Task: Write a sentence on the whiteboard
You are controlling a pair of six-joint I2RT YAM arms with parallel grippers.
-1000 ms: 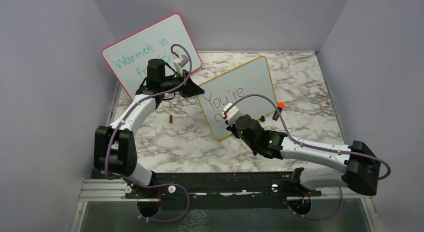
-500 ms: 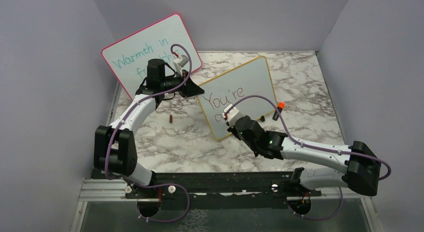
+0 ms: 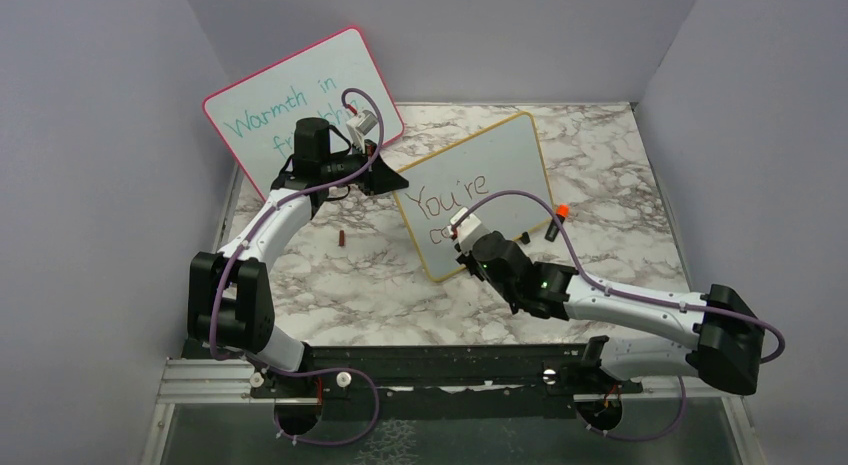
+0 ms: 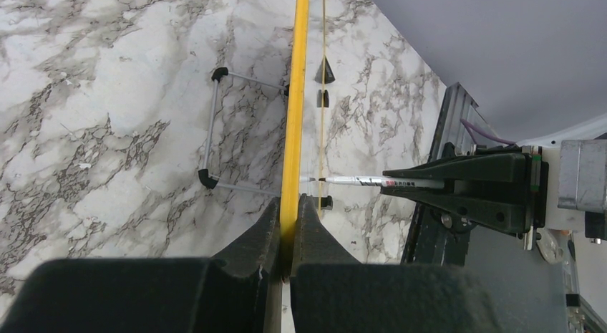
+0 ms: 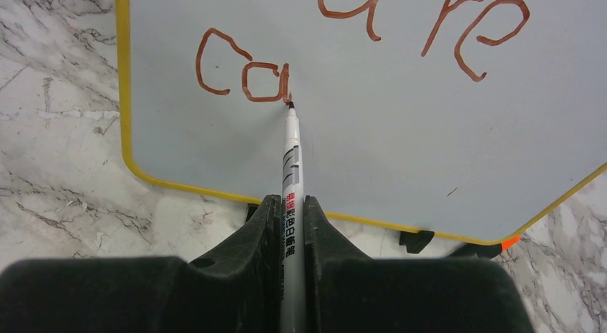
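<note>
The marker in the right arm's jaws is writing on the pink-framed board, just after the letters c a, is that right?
Wrong board. The marker in the right arm's jaws is writing on the yellow-framed whiteboard, just after the letters "ca"; the right wrist view shows it.

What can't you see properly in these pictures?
- Top view: the left arm covers the last words on the pink board.
- Top view: the right end effector hides most of the second line on the yellow whiteboard.
- Right wrist view: the top edge cuts off "You're".
- Top view: the small dark thing is too small to name.
</note>
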